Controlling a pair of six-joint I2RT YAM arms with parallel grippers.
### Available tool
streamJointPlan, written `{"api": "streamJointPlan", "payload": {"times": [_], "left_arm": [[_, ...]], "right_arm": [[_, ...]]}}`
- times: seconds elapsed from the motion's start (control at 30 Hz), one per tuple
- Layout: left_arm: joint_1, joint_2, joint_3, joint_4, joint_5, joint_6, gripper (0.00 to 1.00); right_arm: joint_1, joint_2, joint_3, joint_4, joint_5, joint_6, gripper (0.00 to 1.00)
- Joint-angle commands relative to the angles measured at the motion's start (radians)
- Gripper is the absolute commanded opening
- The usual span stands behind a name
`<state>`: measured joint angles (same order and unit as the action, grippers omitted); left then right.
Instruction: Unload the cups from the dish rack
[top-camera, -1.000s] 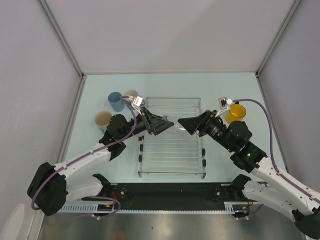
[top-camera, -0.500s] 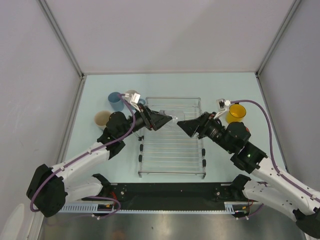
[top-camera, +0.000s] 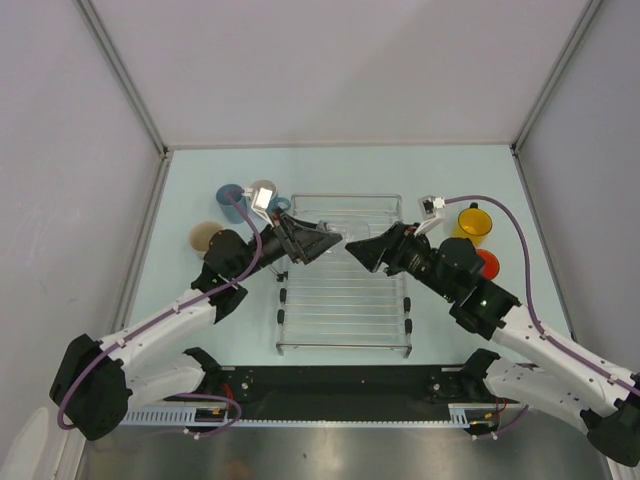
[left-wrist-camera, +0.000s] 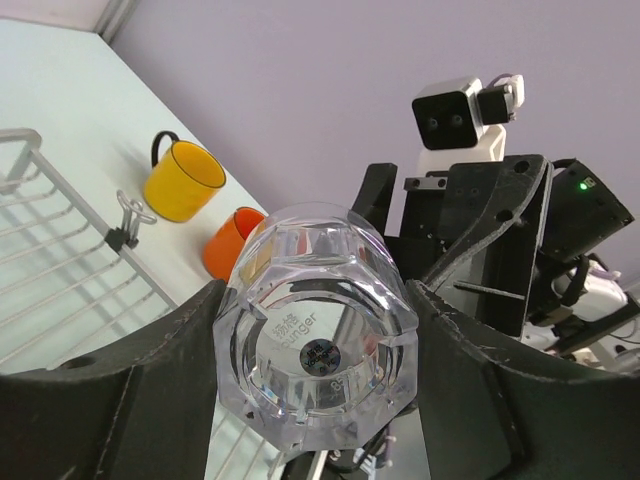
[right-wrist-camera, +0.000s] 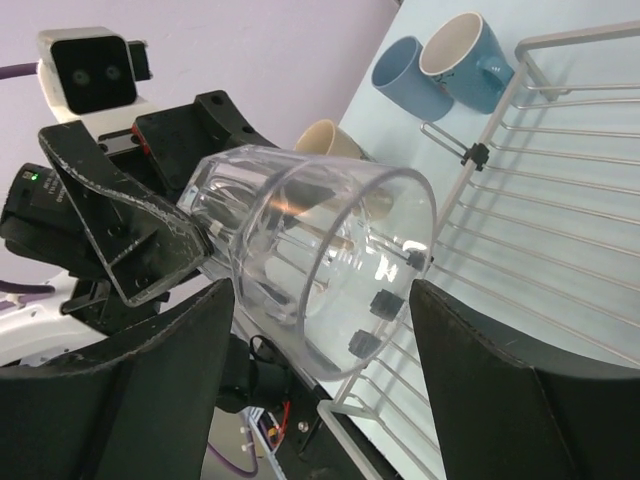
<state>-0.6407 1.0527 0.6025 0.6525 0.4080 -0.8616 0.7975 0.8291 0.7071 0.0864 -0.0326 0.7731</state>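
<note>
My left gripper (top-camera: 333, 240) is shut on the small clear glass (left-wrist-camera: 315, 345), gripping it near its base and holding it sideways above the back part of the dish rack (top-camera: 345, 325). The glass's open mouth (right-wrist-camera: 345, 255) faces my right gripper (top-camera: 354, 248), which is open with a finger on either side of the rim, not touching it. Two light blue cups (top-camera: 231, 202) (top-camera: 268, 196) and the beige cup (top-camera: 207, 238) stand on the table left of the rack. The yellow cup (top-camera: 472, 223) and orange mug (top-camera: 487, 263) stand to its right.
The rack's wire bars (right-wrist-camera: 560, 190) carry no cups; black clips sit on its side rails (top-camera: 407, 304). Grey walls close in the table on three sides. Both arms meet over the rack's back half.
My right gripper has moved toward my left one, and my left one has moved slightly toward the back of the rack. The gap has closed, so the glass's mouth now lies between my right fingers. The orange mug has come into view.
</note>
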Motion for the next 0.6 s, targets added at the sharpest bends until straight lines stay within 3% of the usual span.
{"api": "streamJointPlan", "payload": {"times": [0.0, 0.17, 0.23, 0.33, 0.53, 0.57], "left_arm": [[0.006, -0.017, -0.036, 0.142, 0.055, -0.077, 0.00], [0.004, 0.016, -0.070, 0.222, 0.092, -0.132, 0.00], [0.004, 0.029, -0.075, 0.252, 0.107, -0.145, 0.00], [0.004, 0.043, -0.081, 0.276, 0.118, -0.165, 0.00], [0.004, 0.055, -0.038, 0.173, 0.124, -0.128, 0.00], [0.006, 0.053, -0.008, 0.139, 0.124, -0.113, 0.09]], "right_arm": [[0.005, 0.021, 0.022, 0.101, -0.020, -0.018, 0.72], [0.005, 0.044, 0.012, 0.173, -0.065, -0.024, 0.38], [0.005, 0.059, 0.006, 0.194, -0.092, -0.020, 0.31], [0.003, 0.073, 0.003, 0.211, -0.110, -0.008, 0.03], [0.005, 0.024, 0.002, 0.153, -0.083, -0.014, 0.00], [0.005, 0.012, 0.002, 0.138, -0.070, -0.020, 0.00]]}}
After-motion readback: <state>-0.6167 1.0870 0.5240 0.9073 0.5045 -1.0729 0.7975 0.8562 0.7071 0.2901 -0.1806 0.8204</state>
